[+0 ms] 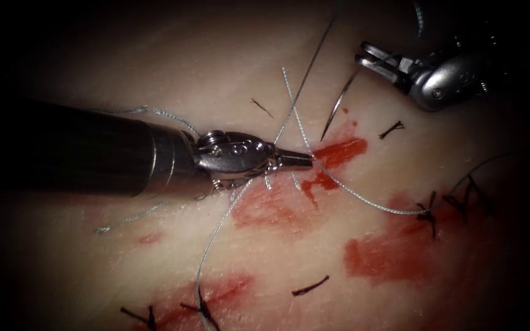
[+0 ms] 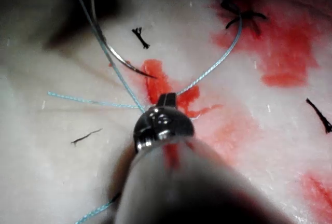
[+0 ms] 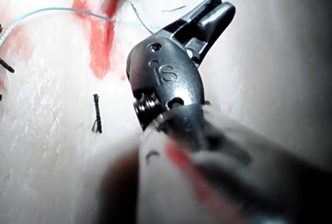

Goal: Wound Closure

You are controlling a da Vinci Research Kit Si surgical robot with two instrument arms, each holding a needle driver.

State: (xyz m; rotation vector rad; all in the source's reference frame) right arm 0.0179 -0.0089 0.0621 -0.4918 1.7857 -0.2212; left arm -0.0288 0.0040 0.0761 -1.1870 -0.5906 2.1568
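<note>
My left tool comes in from the left, its jaws shut on the pale blue thread at the red open part of the cut. In the left wrist view, strands of thread meet at its tip. My right tool hovers at the upper right, jaws shut on the tail end of the curved needle. The needle hangs down, its point just left of the red patch, and I cannot tell whether it touches the tissue. The needle arcs toward the cut. The right jaws are seen from behind.
Dark knotted stitches sit at the right and the lower left of the cut. Short cut thread ends lie on the tissue. Red fluid stains the tissue. A loose blue strand lies under the left shaft.
</note>
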